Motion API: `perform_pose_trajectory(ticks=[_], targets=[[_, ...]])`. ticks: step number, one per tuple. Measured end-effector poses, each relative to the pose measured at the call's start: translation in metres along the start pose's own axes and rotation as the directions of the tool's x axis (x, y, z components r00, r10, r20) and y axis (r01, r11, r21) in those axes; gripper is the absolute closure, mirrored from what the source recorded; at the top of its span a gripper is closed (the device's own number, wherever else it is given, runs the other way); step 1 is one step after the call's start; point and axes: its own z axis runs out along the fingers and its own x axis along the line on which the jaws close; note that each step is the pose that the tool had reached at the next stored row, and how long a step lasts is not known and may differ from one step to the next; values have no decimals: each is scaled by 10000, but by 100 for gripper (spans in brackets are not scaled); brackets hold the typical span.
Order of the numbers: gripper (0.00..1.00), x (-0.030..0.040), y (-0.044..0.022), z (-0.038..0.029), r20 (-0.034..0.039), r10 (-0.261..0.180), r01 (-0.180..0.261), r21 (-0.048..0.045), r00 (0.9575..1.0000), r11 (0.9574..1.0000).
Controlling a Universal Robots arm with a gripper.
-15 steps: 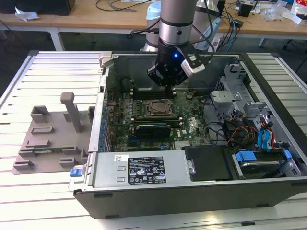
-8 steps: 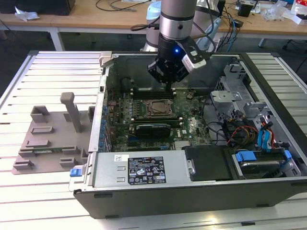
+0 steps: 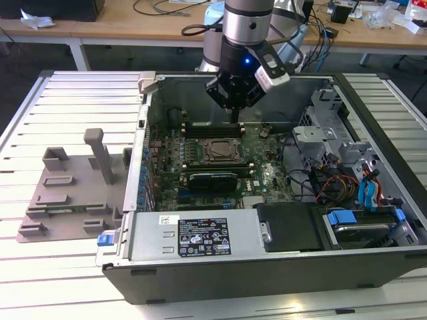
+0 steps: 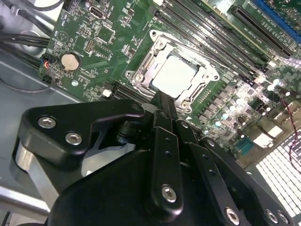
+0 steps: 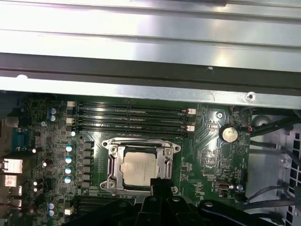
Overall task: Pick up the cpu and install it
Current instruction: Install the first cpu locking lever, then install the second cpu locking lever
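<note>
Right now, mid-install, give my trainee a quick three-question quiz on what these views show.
1. True or false: the cpu lies in the motherboard socket.
2. In the exterior view, the grey plastic tray lies to which side of the computer case? A) the exterior view's left B) the exterior view's right
3. What round silver part sits on the motherboard near the black cables?

Key: 1 true; 2 A; 3 the coin cell battery.

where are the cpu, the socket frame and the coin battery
cpu (image 5: 139,167): first wrist view, middle of its silvery top.
socket frame (image 5: 113,165): first wrist view, one side bar.
coin battery (image 5: 229,134): first wrist view, its round face.
</note>
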Motion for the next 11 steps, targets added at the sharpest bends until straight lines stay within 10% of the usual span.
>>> perform_pose_trajectory(ticks=[11], targets=[[89, 0, -7, -24, -2, -2, 2, 3, 10000, 10000]])
